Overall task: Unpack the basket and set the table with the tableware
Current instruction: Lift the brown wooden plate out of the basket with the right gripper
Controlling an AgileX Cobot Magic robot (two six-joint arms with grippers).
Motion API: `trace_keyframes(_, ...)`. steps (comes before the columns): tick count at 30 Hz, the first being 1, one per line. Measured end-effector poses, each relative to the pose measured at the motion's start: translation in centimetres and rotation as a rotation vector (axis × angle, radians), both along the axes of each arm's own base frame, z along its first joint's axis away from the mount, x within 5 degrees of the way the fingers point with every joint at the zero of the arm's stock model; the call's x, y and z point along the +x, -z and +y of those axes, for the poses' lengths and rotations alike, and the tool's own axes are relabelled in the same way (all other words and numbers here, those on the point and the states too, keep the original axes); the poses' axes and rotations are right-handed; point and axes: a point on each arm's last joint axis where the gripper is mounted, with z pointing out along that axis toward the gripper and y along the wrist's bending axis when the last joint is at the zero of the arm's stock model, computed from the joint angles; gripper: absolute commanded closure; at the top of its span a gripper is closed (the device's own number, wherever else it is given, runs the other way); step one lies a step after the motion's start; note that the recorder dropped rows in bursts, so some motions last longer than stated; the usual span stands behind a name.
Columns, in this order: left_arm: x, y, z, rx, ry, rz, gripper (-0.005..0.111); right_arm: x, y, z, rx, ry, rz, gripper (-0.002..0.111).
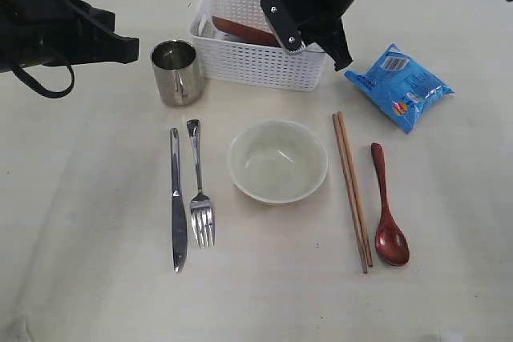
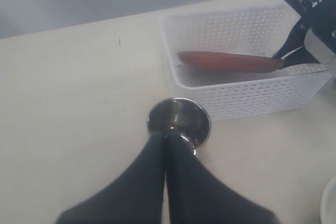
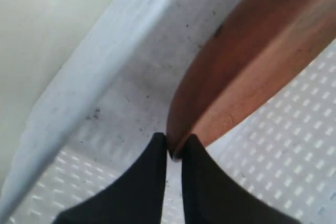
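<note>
Nearby, mug [image 1: 176, 74] beside basket [image 1: 256, 66], plate [image 1: 240, 31] inside.

The mug [image 1: 176, 72] stands just beside the basket [image 1: 240, 66] on its left; right arm [image 1: 325, 2] and tilted plate [image 1: 240, 31] crowd its inside; bare table [image 1: 80, 222] lies left of the knife [image 1: 177, 198]

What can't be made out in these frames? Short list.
- Exterior view: most of the plate, hidden by the basket wall and right gripper.
- Right wrist view: plate's far side, cut off by frame edge.
- Left wrist view: near rim of the mug, behind the left gripper.
</note>
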Motion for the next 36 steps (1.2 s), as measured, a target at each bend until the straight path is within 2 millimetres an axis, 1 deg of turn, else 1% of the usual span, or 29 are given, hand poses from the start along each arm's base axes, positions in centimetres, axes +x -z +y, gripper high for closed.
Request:
trace_keyframes(4, 0.0, 0.0, 0.0, 0.000, 0.000, 0.000, 0.107, 0.3, -0.4, 0.1, 0.014, 0.004, -0.037, 0.109)
trace_keyframes(6, 0.0, 0.0, 0.0, 0.000, 0.000, 0.000, 0.107, 0.2, -1.2, 0.1, 0.020, 0.004, -0.053, 0.109)
trace_keyframes(15, 0.0, 0.0, 0.0, 0.000, 0.000, 0.000, 0.107, -0.4, -5.8, -0.2, 0.062, 0.020, -0.131, 0.109)
trace_keyframes(16, 0.0, 0.0, 0.0, 0.000, 0.000, 0.000, 0.107, -0.6, -6.5, -0.3, 0.064, 0.020, -0.136, 0.109)
trace_keyframes(23, 0.0, 0.0, 0.0, -0.001, -0.003, -0.006, 0.107, -2.3, -9.4, 0.0, -0.007, 0.022, -0.157, 0.109)
trace_keyframes(29, 0.0, 0.0, 0.0, -0.001, -0.003, -0.006, 0.107, -5.0, -11.5, -0.1, -0.102, 0.053, -0.227, 0.109)
trace_keyframes(32, 0.0, 0.0, 0.0, -0.001, -0.003, -0.006, 0.107, -7.2, -12.8, -0.7, -0.137, 0.074, -0.262, 0.109)
trace_keyframes(36, 0.0, 0.0, 0.0, -0.001, -0.003, -0.006, 0.107, -10.1, -15.0, -2.1, -0.141, 0.120, -0.307, 0.109)
